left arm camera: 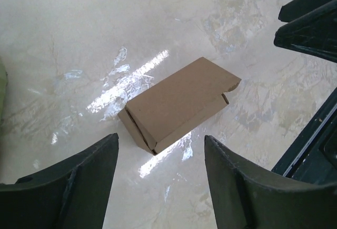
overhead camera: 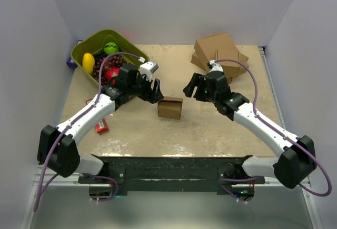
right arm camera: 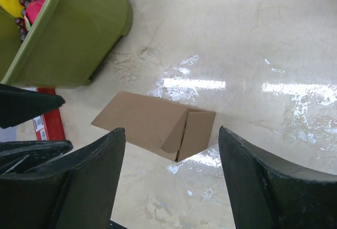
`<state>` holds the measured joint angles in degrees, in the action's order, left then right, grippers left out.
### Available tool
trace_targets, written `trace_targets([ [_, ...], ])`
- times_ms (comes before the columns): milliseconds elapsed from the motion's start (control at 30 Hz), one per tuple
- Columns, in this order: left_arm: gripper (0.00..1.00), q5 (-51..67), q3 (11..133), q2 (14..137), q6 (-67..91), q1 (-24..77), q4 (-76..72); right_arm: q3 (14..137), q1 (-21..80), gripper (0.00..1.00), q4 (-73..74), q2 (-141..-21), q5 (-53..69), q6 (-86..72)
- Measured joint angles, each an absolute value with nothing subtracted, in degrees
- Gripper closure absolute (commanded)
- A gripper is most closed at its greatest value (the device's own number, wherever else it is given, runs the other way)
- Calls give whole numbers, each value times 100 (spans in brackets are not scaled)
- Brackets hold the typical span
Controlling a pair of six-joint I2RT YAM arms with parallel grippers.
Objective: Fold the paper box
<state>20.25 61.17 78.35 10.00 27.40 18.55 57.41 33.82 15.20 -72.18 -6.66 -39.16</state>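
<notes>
The paper box (overhead camera: 170, 108) is a small brown kraft carton, closed into shape, lying free on the table between my two arms. In the left wrist view the paper box (left arm camera: 176, 102) lies beyond my fingertips, apart from them. In the right wrist view the paper box (right arm camera: 155, 123) shows an end flap and is also untouched. My left gripper (overhead camera: 156, 90) is open just left of the box, a little above it. My right gripper (overhead camera: 189, 87) is open to the box's upper right. Nothing sits between either pair of fingers.
A green bin (overhead camera: 105, 50) with toy fruit stands at the back left, also seen in the right wrist view (right arm camera: 68, 34). A stack of larger brown cartons (overhead camera: 220, 54) lies at the back right. A red packet (overhead camera: 101, 127) lies under the left arm.
</notes>
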Motion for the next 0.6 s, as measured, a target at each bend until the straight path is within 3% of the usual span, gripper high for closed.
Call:
trace_targets([
  [600,42,2477,5953,8333,1210,2375,1240,5472,3245,43,1122,-7712,257,-3975],
])
